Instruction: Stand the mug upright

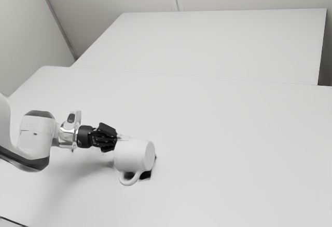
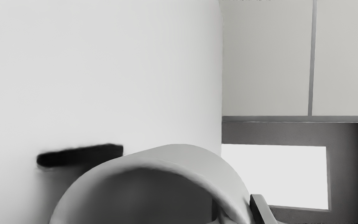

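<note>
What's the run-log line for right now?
task: set mug upright | mug: on its side | hand: at mug's open end | status: not upright yet

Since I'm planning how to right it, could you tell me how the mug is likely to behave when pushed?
The mug would probably roll at first, since it lies on its side with a rounded wall. Its protruding handle would likely cut that roll short. It looks stiff, as the rim curves evenly without a visible dent.
</note>
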